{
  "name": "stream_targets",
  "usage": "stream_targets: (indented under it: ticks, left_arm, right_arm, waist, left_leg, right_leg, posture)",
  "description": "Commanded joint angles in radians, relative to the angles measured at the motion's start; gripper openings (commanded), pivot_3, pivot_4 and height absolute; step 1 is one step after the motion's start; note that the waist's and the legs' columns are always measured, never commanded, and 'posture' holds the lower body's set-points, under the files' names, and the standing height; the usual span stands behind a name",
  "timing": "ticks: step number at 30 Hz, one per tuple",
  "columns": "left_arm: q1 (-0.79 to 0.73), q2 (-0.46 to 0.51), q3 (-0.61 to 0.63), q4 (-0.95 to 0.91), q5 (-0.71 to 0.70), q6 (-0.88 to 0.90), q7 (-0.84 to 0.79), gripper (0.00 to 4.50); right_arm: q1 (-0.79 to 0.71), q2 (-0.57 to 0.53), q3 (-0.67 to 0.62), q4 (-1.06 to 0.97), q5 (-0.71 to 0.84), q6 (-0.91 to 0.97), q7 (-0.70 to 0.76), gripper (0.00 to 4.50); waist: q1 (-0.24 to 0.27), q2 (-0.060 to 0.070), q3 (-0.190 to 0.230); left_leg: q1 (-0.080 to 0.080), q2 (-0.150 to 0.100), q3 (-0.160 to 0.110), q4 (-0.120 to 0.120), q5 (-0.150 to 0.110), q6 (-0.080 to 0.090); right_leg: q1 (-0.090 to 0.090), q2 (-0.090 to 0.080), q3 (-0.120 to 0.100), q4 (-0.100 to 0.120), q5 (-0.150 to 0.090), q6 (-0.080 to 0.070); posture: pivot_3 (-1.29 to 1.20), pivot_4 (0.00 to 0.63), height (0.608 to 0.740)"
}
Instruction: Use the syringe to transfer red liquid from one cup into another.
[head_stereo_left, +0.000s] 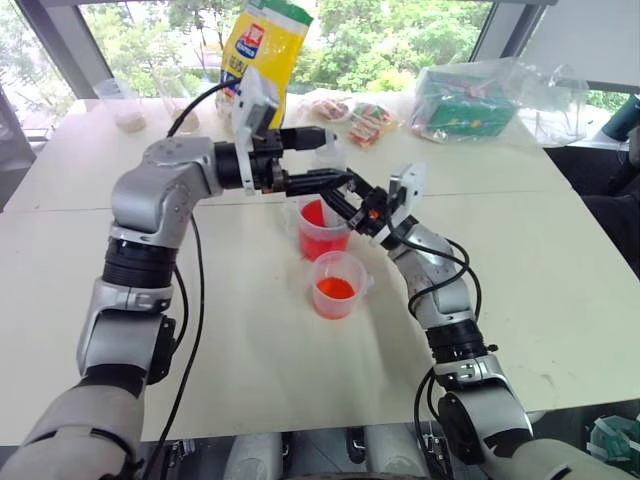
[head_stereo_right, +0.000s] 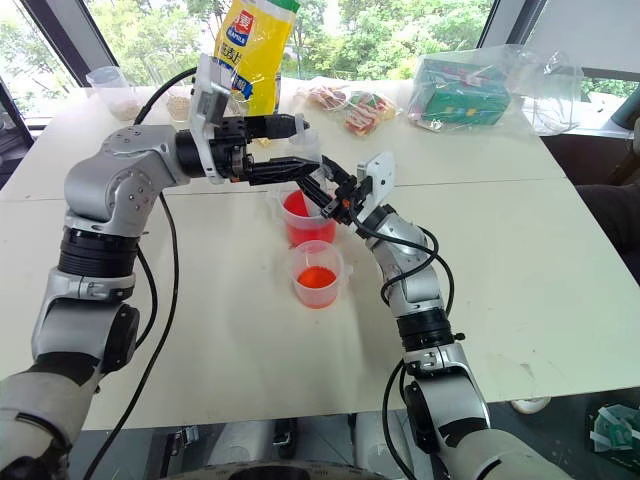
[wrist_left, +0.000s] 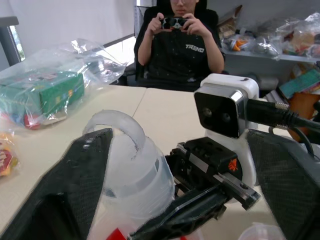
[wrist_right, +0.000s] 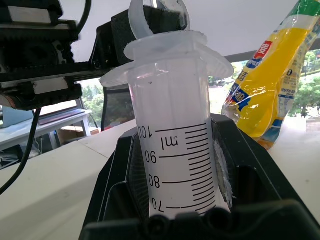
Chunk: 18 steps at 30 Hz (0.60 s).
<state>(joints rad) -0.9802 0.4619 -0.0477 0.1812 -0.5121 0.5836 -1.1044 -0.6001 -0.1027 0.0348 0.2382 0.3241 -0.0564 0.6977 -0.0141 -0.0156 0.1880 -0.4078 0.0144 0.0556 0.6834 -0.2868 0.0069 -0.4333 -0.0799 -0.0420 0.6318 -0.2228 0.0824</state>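
Note:
The syringe (wrist_right: 170, 125) stands upright in the taller clear cup (head_stereo_left: 322, 238), which holds red liquid (head_stereo_left: 316, 214). My right gripper (head_stereo_left: 347, 197) is shut on its marked barrel. The white plunger top (wrist_left: 131, 165) sticks out above the barrel, and my left gripper (head_stereo_left: 318, 160) reaches in level from the left with its fingers (wrist_left: 75, 175) on either side of it, open, with a gap on one side. The syringe's tip is down inside the taller cup. A shorter clear cup (head_stereo_left: 336, 285) of orange-red liquid sits just in front of the taller one.
At the table's far side are a yellow bag (head_stereo_left: 265, 45), snack packets (head_stereo_left: 362, 118), a green box in clear plastic (head_stereo_left: 465, 102) and small cups of beige powder (head_stereo_left: 125, 106). A seated person (wrist_left: 180, 45) faces the table from its right side.

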Motion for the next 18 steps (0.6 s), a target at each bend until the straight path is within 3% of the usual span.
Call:
stream_targets:
  ticks: [1,5,6,18]
  left_arm:
    - [-0.031,-0.015,0.012,0.0,0.0,-0.018,0.005,2.31]
    - [-0.033,-0.029,0.014,0.009,0.005,-0.027,0.011,0.24]
    - [-0.033,-0.03,0.014,0.01,0.006,-0.028,0.01,0.1]
    - [-0.083,-0.036,0.061,0.023,0.01,-0.06,0.036,0.1]
  right_arm:
    - [-0.016,-0.001,0.002,-0.035,-0.001,-0.011,0.003,1.37]
    - [-0.012,0.0,0.006,-0.038,-0.005,-0.01,0.006,1.37]
    - [-0.011,0.0,0.006,-0.038,-0.006,-0.009,0.007,1.37]
    - [0.007,-0.005,0.013,-0.03,0.008,0.03,0.033,1.37]
  waist:
    - [0.0,0.0,0.0]
    - [-0.002,0.0,0.0]
    - [-0.001,0.0,0.0]
    - [0.0,0.0,0.0]
  left_leg:
    - [0.0,0.0,0.0,0.0,0.0,0.0]
    - [0.0,0.0,0.0,0.0,0.0,0.0]
    - [0.0,0.0,0.0,0.0,0.0,0.0]
    - [0.0,0.0,0.0,0.0,0.0,0.0]
  right_leg:
    - [0.0,0.0,0.0,0.0,0.0,0.0]
    - [0.0,0.0,0.0,0.0,0.0,0.0]
    - [0.0,0.0,0.0,0.0,0.0,0.0]
    - [0.0,0.0,0.0,0.0,0.0,0.0]
  posture:
    - [0.0,0.15,0.74]
    - [0.0,0.15,0.74]
    - [0.0,0.15,0.74]
    - [0.0,0.15,0.74]
